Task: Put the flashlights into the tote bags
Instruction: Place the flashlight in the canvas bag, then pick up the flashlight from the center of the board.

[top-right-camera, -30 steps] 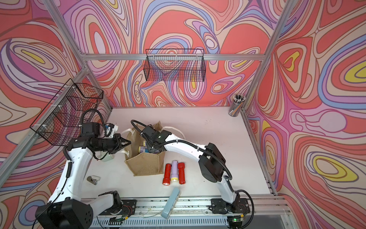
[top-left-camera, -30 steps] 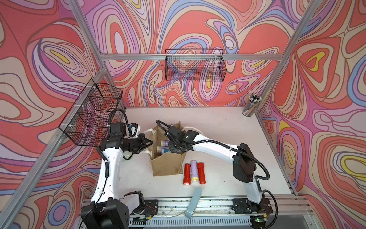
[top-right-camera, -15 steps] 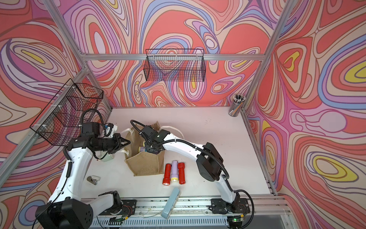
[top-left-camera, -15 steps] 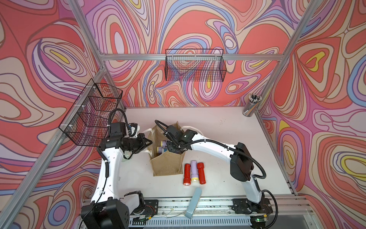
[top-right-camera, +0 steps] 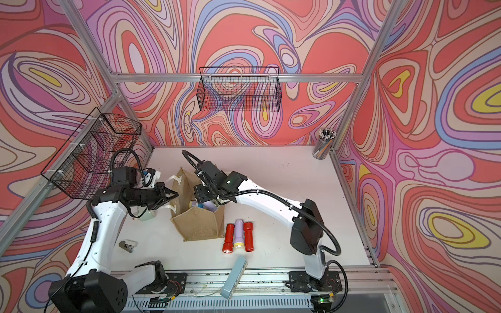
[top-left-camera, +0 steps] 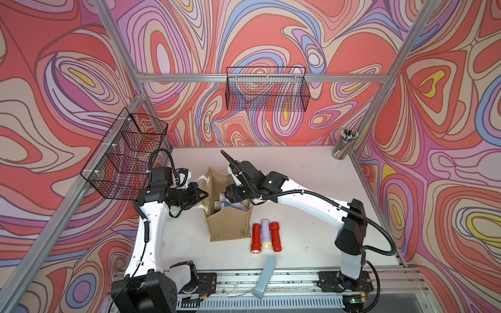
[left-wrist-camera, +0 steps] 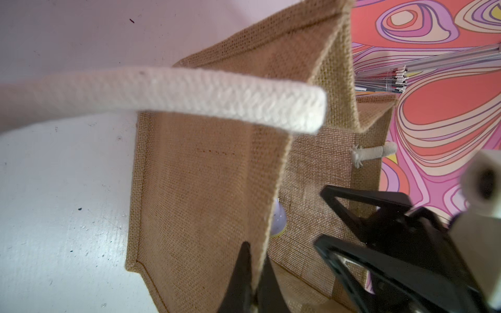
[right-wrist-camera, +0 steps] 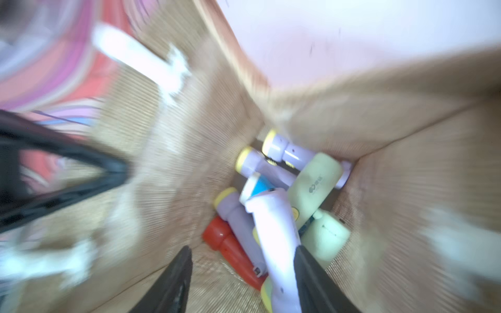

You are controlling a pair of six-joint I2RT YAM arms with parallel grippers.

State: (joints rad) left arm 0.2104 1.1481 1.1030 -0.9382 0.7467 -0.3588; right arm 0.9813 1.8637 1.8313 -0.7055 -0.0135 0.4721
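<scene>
The tan tote bag [top-left-camera: 229,225] [top-right-camera: 199,226] stands upright mid-table. My left gripper [top-left-camera: 204,194] [left-wrist-camera: 254,260] is shut on the rim of its left wall [left-wrist-camera: 203,189], with a white rope handle [left-wrist-camera: 189,92] close by. My right gripper [top-left-camera: 230,193] [right-wrist-camera: 242,249] is inside the bag's mouth, open. A lilac flashlight [right-wrist-camera: 273,230] leans on one finger, with a wide gap to the other. Below it lie several flashlights: lilac, pale green [right-wrist-camera: 314,181], blue and red. A red [top-left-camera: 255,238], a lilac [top-left-camera: 265,234] and a red flashlight [top-left-camera: 275,236] lie side by side on the table right of the bag.
A flat grey-blue bar [top-left-camera: 265,276] overhangs the front rail. Black wire baskets hang on the back wall [top-left-camera: 267,92] and the left wall [top-left-camera: 127,157]. A metal cup of pens [top-left-camera: 343,145] stands in the far right corner. A small metal object [top-right-camera: 127,246] lies by the left arm.
My right gripper has opened inside the bag, and the lilac flashlight is now loose between its fingers. The left gripper still holds the bag's rim in the same place.
</scene>
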